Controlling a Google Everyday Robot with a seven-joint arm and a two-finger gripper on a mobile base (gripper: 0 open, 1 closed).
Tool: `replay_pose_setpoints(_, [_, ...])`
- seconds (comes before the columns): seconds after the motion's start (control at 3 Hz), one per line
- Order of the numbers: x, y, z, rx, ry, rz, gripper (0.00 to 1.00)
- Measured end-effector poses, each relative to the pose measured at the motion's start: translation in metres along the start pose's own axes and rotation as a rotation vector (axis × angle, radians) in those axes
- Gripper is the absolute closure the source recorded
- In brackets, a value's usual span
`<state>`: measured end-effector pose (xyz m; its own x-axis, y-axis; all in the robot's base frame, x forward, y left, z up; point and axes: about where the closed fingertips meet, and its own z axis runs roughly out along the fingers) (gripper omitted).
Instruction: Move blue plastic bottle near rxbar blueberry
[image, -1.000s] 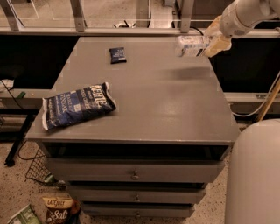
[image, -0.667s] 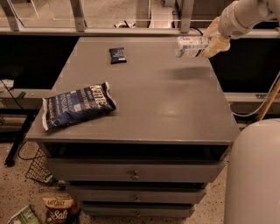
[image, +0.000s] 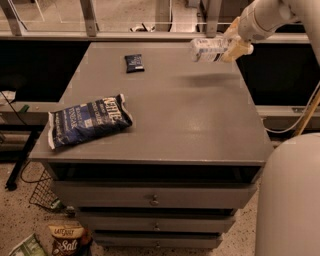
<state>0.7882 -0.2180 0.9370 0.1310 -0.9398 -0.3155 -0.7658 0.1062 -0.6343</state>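
Here: end effector (image: 226, 48) above far right corner of grey counter (image: 190, 120), clamped on blue plastic bottle (image: 206, 50), held sideways clear of surface. Toward far left, rxbar blueberry (image: 134, 63) lies flat, well apart from bottle. Kettle chip bag (image: 89, 121) at near left.

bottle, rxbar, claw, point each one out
bottle (image: 205, 50): camera view, middle of its label
rxbar (image: 134, 63): camera view, centre of the dark wrapper
claw (image: 227, 49): camera view, top right, between its fingertips, shut on the bottle's right end

Gripper (image: 226, 48) above far-right table (image: 190, 115) corner partly hides blue plastic bottle (image: 204, 49).
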Motion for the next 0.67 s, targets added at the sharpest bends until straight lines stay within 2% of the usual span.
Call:
replay_pose_setpoints(0.33, [-0.011, -0.004, 0.002, 0.002, 0.005, -0.039, 1.00])
replay_pose_setpoints(0.67, [-0.081, 0.017, 0.026, -0.094, -0.100, -0.180, 1.00])
